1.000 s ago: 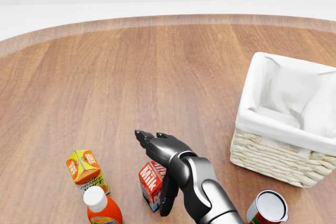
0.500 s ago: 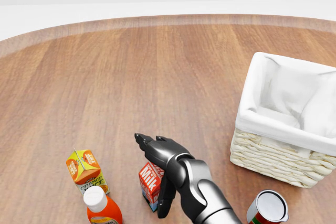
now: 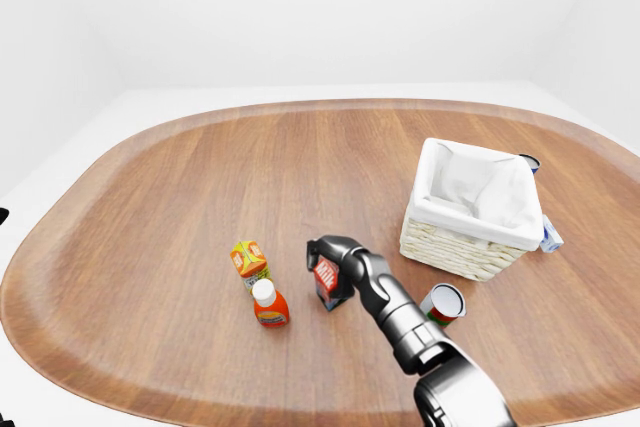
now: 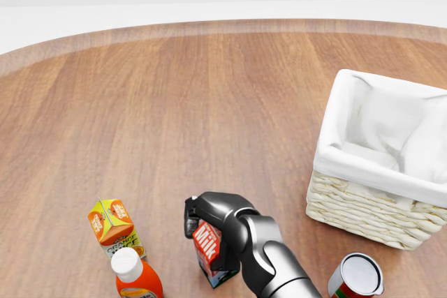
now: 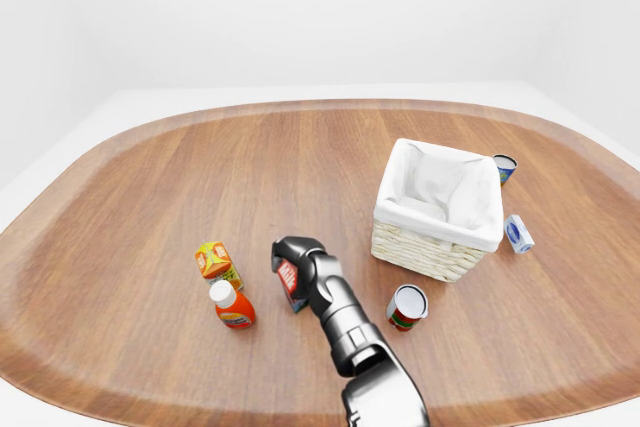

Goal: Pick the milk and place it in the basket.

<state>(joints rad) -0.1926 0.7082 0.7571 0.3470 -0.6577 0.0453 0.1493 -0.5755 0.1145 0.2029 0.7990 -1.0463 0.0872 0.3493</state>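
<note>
I have the milk carton (image 4: pixel 211 250) in my right robot hand (image 4: pixel 216 232) now, fingers wrapped round its upper part, so the grasp looks made; the carrying and the drop into the basket (image 4: pixel 377 211) are not yet done. The carton sits near the bottom of the head view, tilted, its red label facing up and to the left. Whether its base touches the bench (image 4: pixel 174 102) or has just cleared it I cannot tell from these views.

The basket stands to the right in the head view, well apart from the carton, its white cloth lining open at the top and nothing showing inside. My judgement is that the task is roughly a third along: grip secured, lift and transfer to come.

My right arm comes in from the bottom of the head view and reaches up and left, the wrist bent so the robot hand curls over the carton from the right side. My left robot hand shows only as a sliver at the left edge of the left eye view.

Just left of the carton are an orange juice box (image 4: pixel 114 227) and an orange bottle with a white cap (image 4: pixel 134 277), close enough that I should lift clear before swinging right. A tin can (image 4: pixel 356 277) stands between my arm and the basket, so my path probably needs height.
</note>
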